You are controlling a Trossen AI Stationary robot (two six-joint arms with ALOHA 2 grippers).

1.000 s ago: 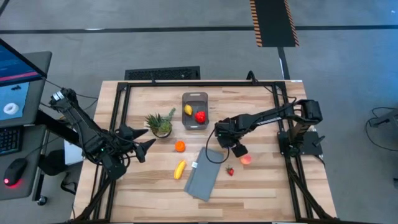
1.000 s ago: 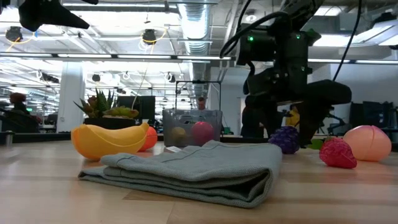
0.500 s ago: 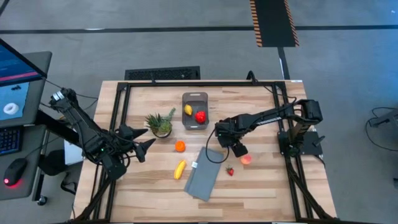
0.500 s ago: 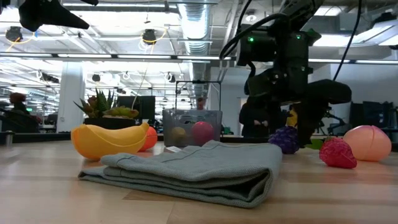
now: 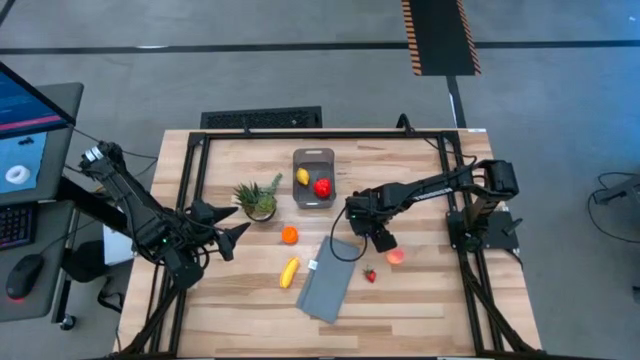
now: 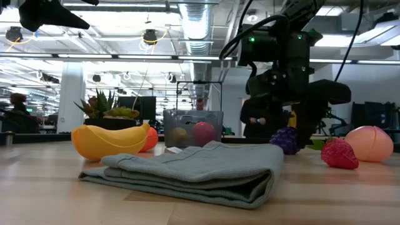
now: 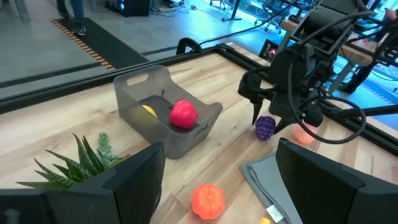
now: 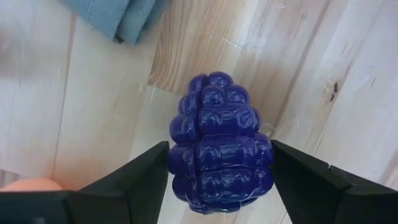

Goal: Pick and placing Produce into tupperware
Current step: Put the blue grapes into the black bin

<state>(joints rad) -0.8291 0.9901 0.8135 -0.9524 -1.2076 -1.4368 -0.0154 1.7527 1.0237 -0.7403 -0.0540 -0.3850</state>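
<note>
My right gripper (image 8: pixel 217 177) pinches the grapes (image 8: pixel 219 142) beside the cloth (image 8: pixel 121 15). Seat both pads flat, lift straight, then toward the tub (image 5: pixel 314 179).

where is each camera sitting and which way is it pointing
High view: above the table, looking straight down; both arms show, left end effector near the potted plant, right end effector low by the cloth.
Low view: at table-top height, looking level across the cloth toward the tupperware; the right arm comes down from above.
Left wrist view: on the left arm, facing the tupperware; own fingers show.
Right wrist view: on the right arm, facing down at the wood; own fingers touch both sides of the grapes.
Shared: the grapes show in low and both wrist views.
</note>
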